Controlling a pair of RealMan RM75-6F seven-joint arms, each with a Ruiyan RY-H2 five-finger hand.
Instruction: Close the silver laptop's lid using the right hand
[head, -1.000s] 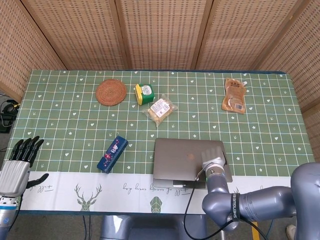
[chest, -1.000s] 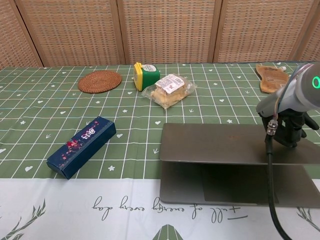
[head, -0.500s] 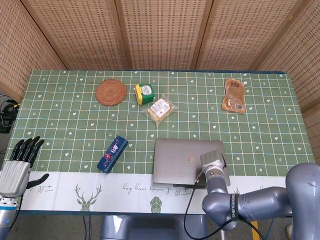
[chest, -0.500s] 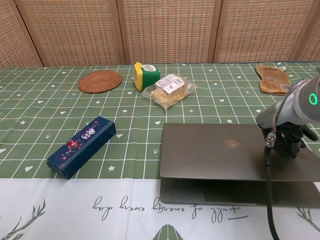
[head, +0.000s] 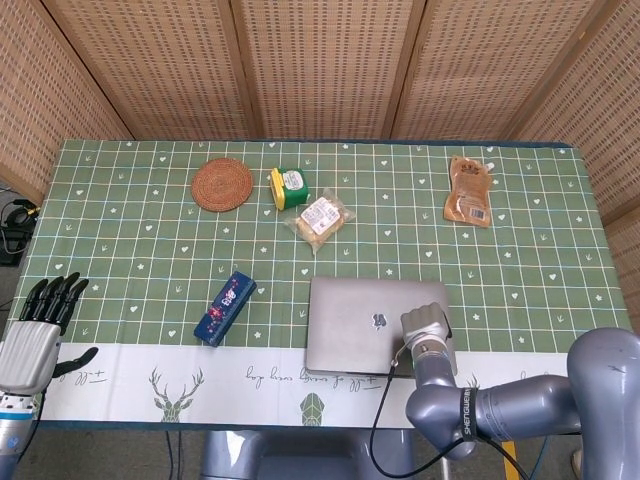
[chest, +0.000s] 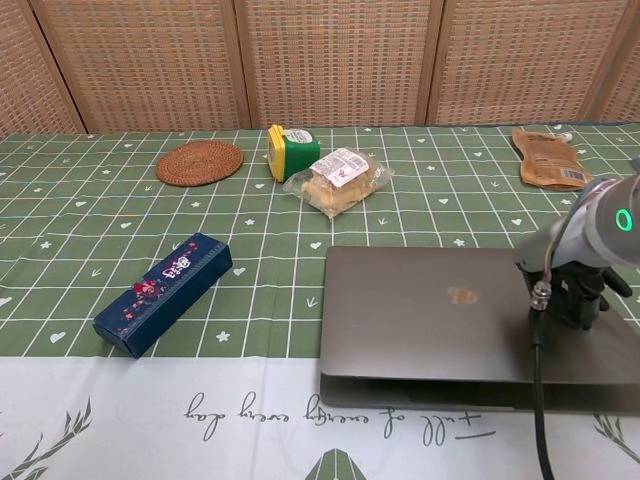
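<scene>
The silver laptop (head: 360, 322) lies near the table's front edge, right of centre. Its lid (chest: 430, 310) is almost flat, with only a thin gap above the base along the front. My right hand (chest: 580, 298) presses down on the lid's right part; in the head view the right hand (head: 426, 326) is mostly hidden under its own wrist, so how the fingers lie is unclear. My left hand (head: 42, 312) hovers off the table's front-left corner with straight fingers and holds nothing.
A dark blue box (head: 225, 307) lies left of the laptop. Further back are a woven coaster (head: 222, 184), a green-and-yellow container (head: 289, 187), a wrapped snack (head: 320, 218) and a brown pouch (head: 469, 190). A black cable (chest: 538, 400) hangs from my right wrist.
The laptop lid has swung down from half open to nearly flat under my right hand, which moved down and toward the front edge. The left hand has not moved.
</scene>
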